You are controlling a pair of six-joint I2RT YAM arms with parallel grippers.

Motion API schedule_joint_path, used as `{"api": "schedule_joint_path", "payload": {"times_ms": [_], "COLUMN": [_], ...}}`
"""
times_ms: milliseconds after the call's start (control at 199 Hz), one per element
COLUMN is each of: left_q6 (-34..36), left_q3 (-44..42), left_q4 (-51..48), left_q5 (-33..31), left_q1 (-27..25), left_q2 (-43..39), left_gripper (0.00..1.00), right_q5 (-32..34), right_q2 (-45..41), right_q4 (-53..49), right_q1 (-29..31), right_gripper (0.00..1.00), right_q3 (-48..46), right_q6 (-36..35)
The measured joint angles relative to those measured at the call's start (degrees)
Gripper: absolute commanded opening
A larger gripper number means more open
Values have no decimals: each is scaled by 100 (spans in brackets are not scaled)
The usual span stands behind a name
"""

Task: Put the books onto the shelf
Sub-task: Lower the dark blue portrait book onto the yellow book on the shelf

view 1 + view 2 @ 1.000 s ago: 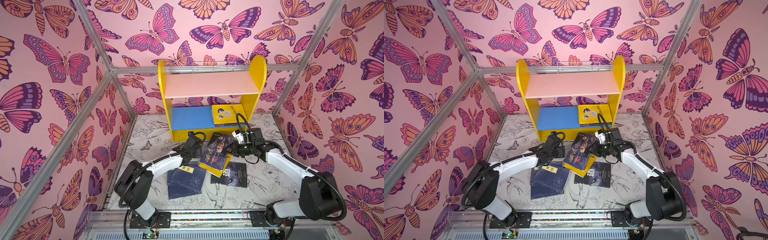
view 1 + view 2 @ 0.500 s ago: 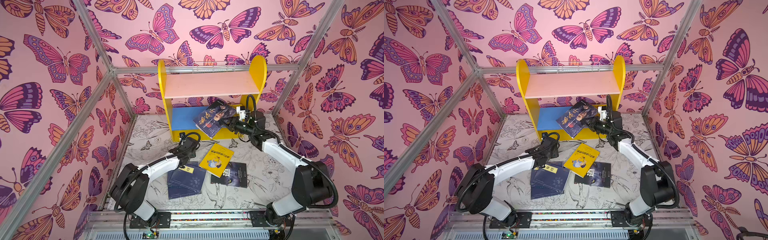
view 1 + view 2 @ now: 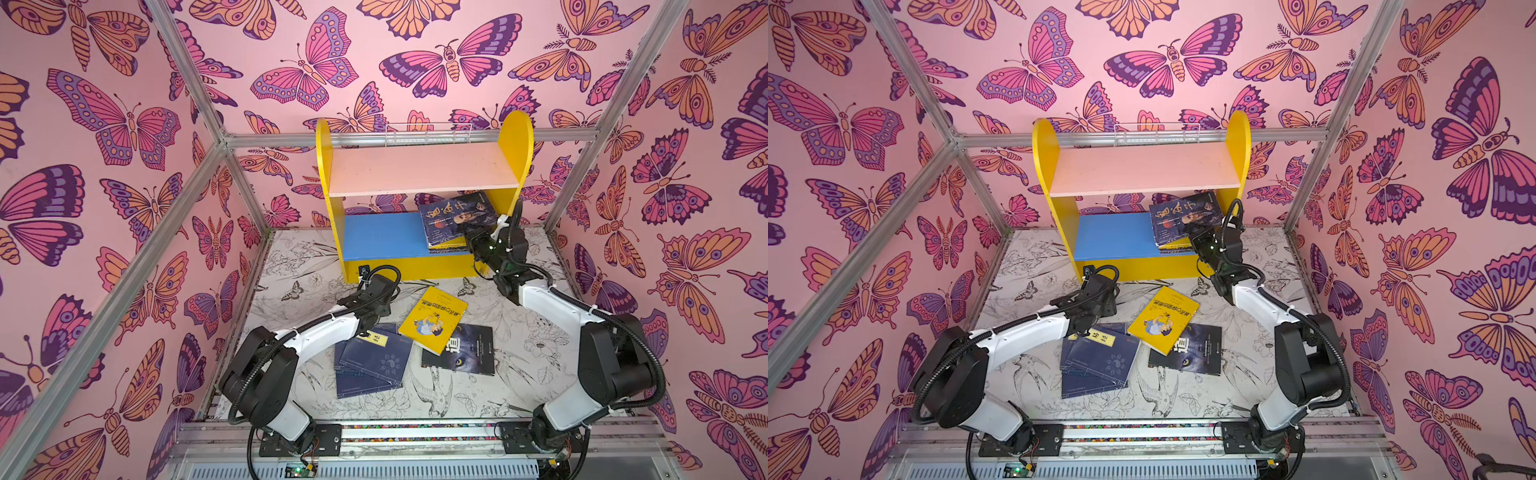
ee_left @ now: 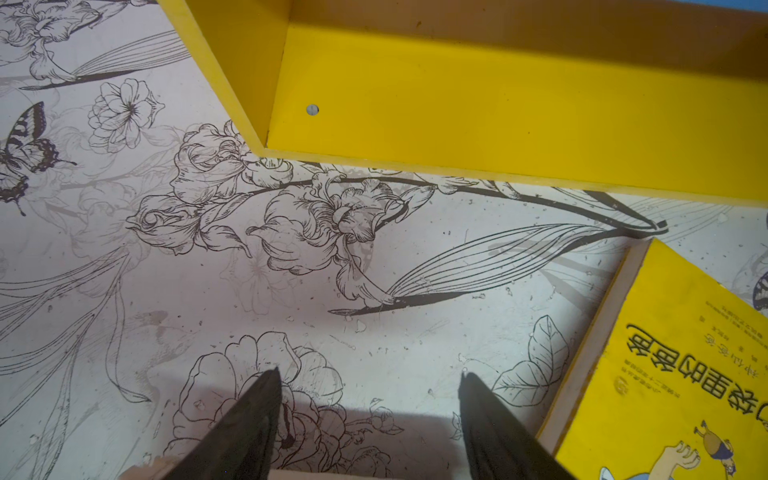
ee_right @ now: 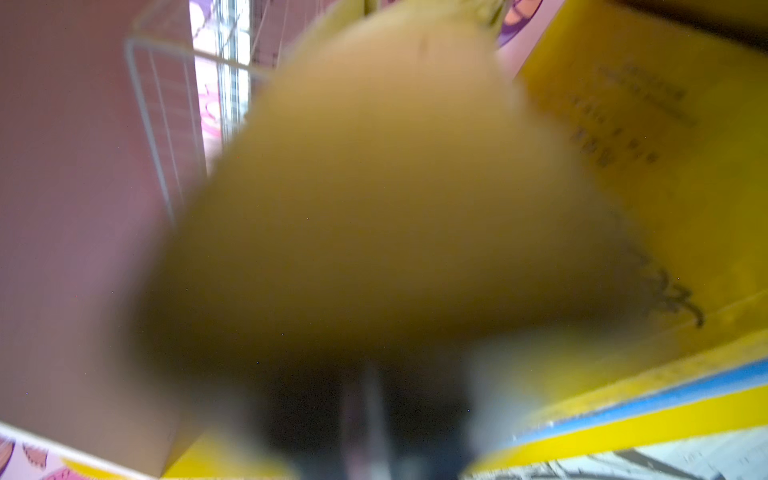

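Your right gripper (image 3: 473, 245) is clamped on a near corner of the dark book (image 3: 456, 216), at the right end of the shelf's (image 3: 332, 199) blue board (image 3: 382, 237). The book is tilted. Its far edge rises toward the pink board (image 3: 419, 168), and its near edge sits over a flat stack (image 3: 446, 249) on that same end of the blue board. The right wrist view has a close yellow-brown blur across its middle, so you can read this grip from the top views alone.

Your left gripper (image 4: 370, 374) stands spread, with nothing between its fingers (image 4: 253, 419). It is over the mat (image 4: 124, 291), just in front of the shelf's front left corner.

The yellow book (image 3: 434, 320) lies on the mat in front of the shelf's middle, near that gripper but apart from it. Its end away from the shelf overlaps the black book (image 3: 461, 351) and the navy books (image 3: 374, 361). Both of those lie flat, farther from the shelf, and the navy ones are partly under your left arm.
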Motion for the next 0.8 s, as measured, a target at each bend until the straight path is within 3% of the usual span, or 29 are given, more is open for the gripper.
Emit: {"api": "schedule_joint_path", "payload": {"times_ms": [321, 441, 536, 802], "left_q6": [2, 0, 0, 0], "left_q3": [4, 9, 9, 20], "left_q4": [-13, -13, -15, -22], "left_q5": [0, 0, 2, 0], "left_q1": [0, 0, 0, 0], "left_q2": [0, 0, 0, 4], "left_gripper": [70, 70, 70, 68], "right_q5": [483, 492, 507, 286], "right_q2": [398, 452, 452, 452], "right_q4": [243, -81, -466, -1906], "right_q1": [39, 39, 37, 37], "right_gripper": [0, 36, 56, 60], "right_q3": [-17, 92, 249, 1058], "right_q6": [306, 385, 551, 560]}}
